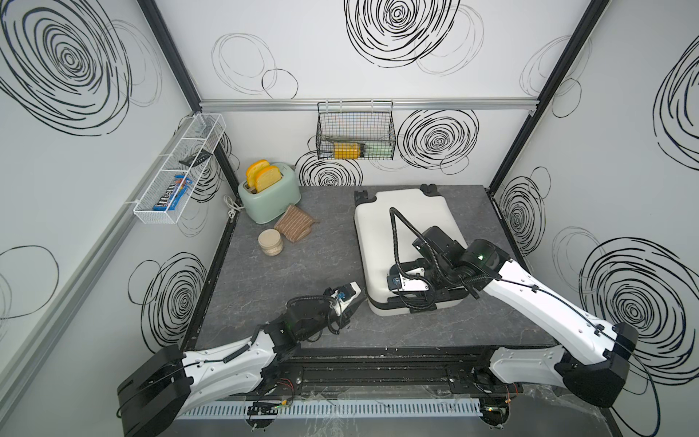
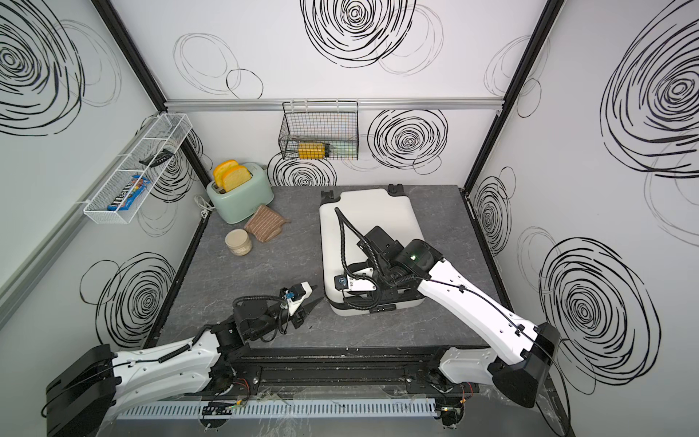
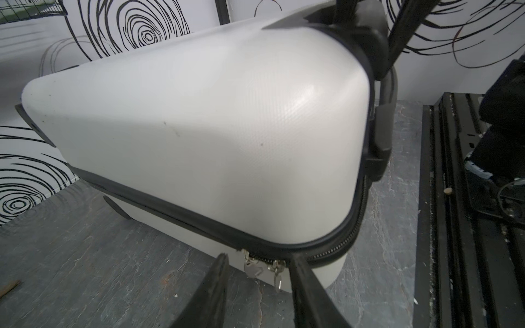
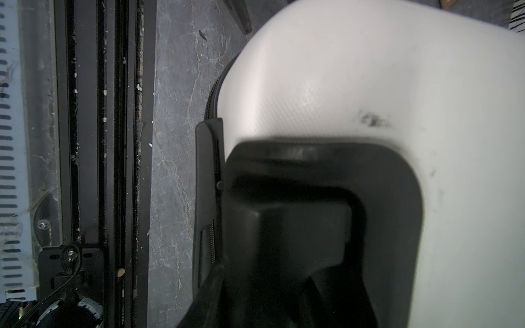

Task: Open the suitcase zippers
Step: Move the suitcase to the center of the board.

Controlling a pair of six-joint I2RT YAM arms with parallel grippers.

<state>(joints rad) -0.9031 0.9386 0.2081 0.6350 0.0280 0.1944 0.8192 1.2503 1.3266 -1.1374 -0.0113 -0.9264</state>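
White suitcase [image 1: 401, 227] lies flat on the table's [image 1: 302, 283] right side. At its near-left corner, zipper pulls [image 3: 251, 268] sit between the left gripper's [image 3: 259, 259] narrowly parted jaws, not yet pinched. Above the case's near edge, the right gripper [image 1: 406, 291] has an unclear grip.

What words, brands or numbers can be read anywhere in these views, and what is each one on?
"m&m's": on the blue candy pack lying in the white wire shelf on the side wall, seen in both top views.
Jar: its label band is too small to read.
Suitcase: no text shows on it in any view.
Nothing else can be read.
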